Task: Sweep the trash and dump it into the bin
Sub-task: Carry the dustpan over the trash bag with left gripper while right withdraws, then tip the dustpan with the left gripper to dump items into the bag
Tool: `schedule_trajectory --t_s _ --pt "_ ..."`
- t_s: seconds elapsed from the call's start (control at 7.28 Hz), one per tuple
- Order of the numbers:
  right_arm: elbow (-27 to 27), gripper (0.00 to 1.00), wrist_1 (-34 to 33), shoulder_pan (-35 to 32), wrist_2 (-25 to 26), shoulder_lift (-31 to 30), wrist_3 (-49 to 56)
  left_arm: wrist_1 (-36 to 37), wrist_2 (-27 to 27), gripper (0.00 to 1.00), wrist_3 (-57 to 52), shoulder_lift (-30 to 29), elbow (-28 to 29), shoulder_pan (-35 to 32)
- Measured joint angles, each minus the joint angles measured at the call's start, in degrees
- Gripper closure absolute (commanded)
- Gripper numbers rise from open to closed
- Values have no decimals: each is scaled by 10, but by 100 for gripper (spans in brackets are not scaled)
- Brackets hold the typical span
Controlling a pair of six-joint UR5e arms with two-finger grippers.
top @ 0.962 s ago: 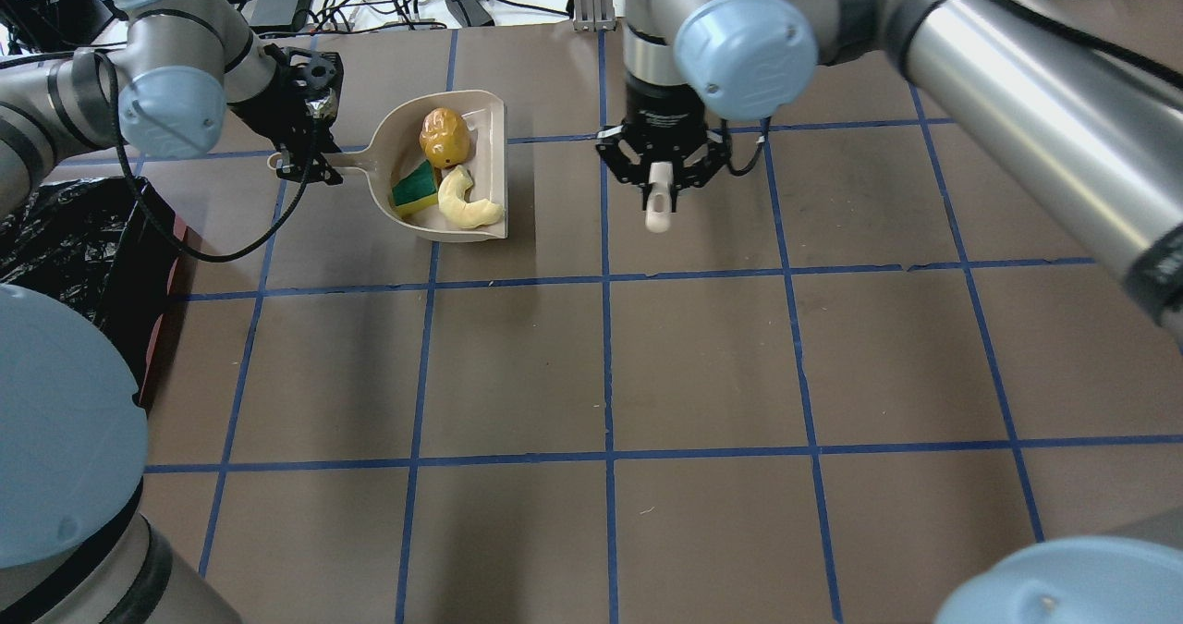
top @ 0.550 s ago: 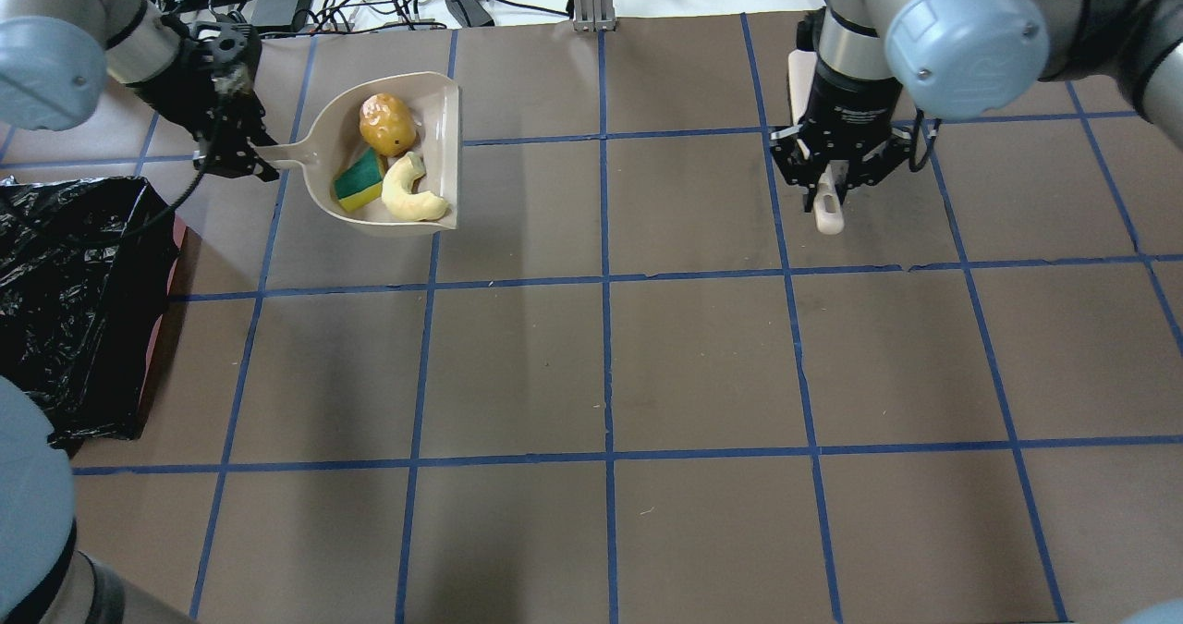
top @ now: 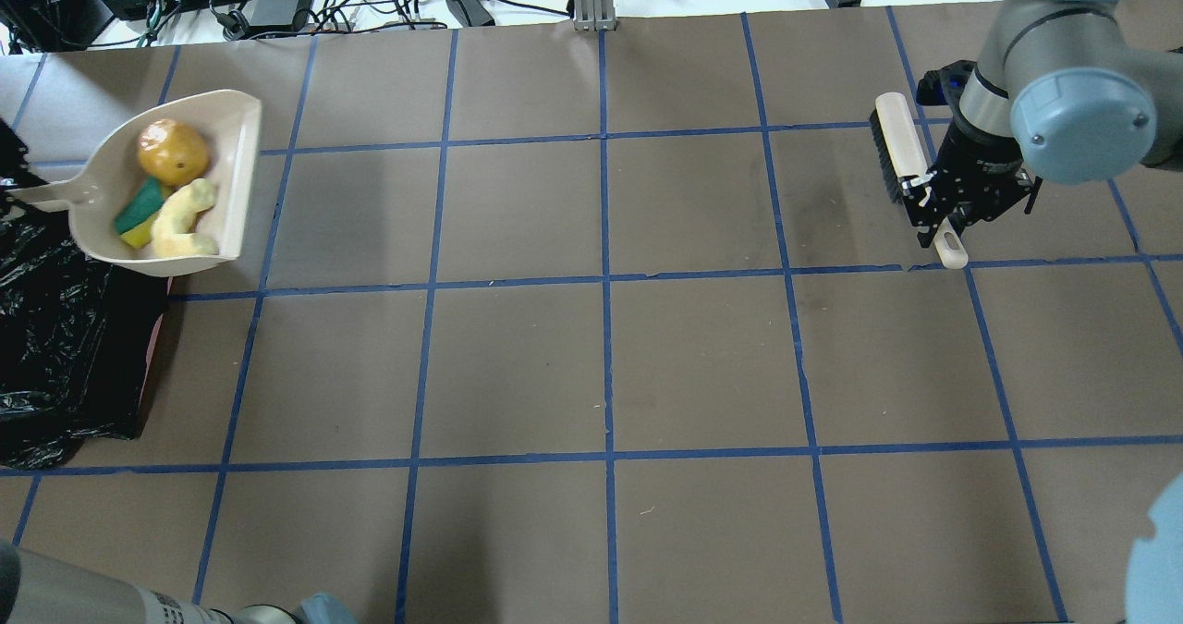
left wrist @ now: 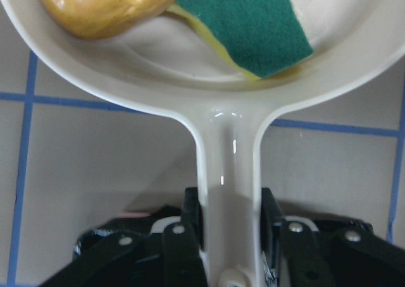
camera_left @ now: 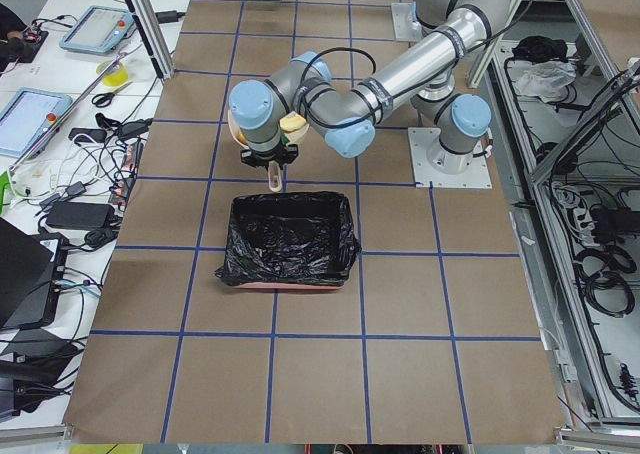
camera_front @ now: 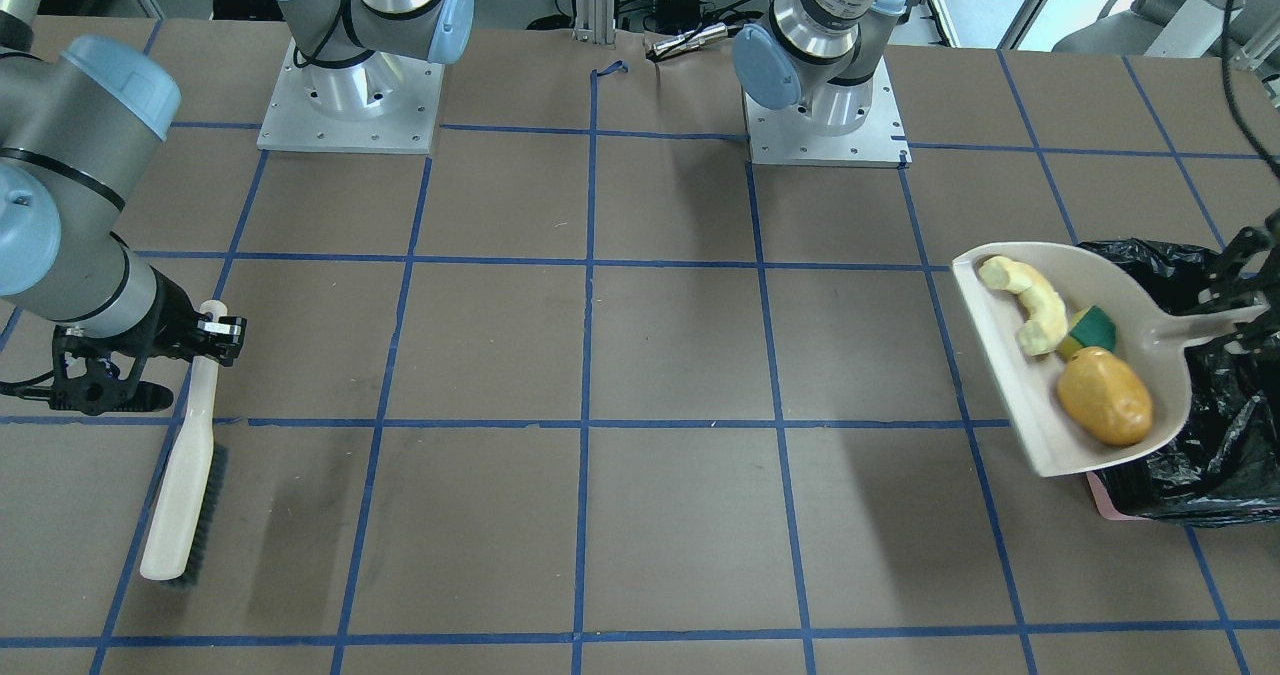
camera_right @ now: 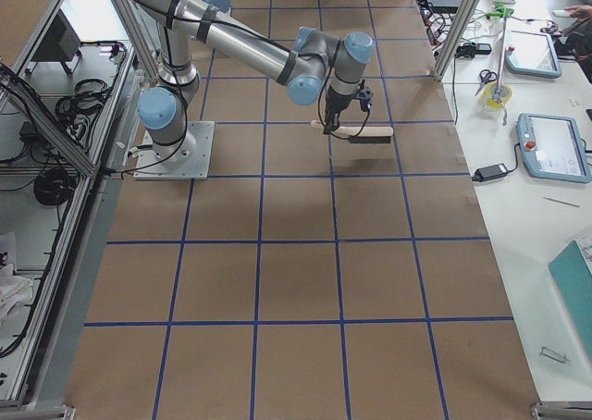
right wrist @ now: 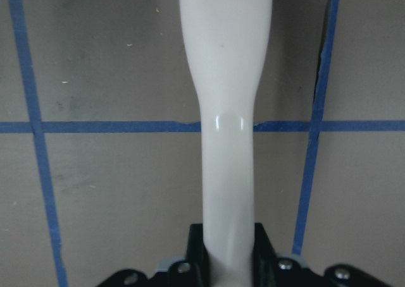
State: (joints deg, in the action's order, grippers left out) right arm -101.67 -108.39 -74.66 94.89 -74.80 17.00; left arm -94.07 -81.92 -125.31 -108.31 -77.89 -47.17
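Overhead: trash [top: 171, 151] all in pan [top: 243, 139], upper left, left gripper [left wrist: 231, 219] clamping it; right gripper [top: 943, 212] grips brush [top: 898, 139]. Dump into bin [top: 55, 347] left for me.

Bright, even light; soft shadows

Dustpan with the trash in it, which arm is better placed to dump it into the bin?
Left. The left gripper is shut on the dustpan handle, with the pan at the edge of the black-lined bin. The right gripper holds the brush across the table.
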Motion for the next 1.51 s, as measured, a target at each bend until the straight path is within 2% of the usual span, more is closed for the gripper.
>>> schedule_trajectory --t_s 0.27,0.55,0.96,1.24,1.51 --pt "-14 100 -40 40 1 20 64 -6 -75 100 -42 -20 59 72" --pt "-12 100 -67 59 2 40 63 34 -160 100 -51 -33 91 96" --pt "-6 100 -81 61 0 58 14 106 -330 100 -76 -39 95 73" --pt "-5 100 -76 59 -2 55 15 188 -429 100 -155 -47 91 40" --pt "-5 100 -73 58 -5 56 46 245 -482 100 -192 -49 89 -1"
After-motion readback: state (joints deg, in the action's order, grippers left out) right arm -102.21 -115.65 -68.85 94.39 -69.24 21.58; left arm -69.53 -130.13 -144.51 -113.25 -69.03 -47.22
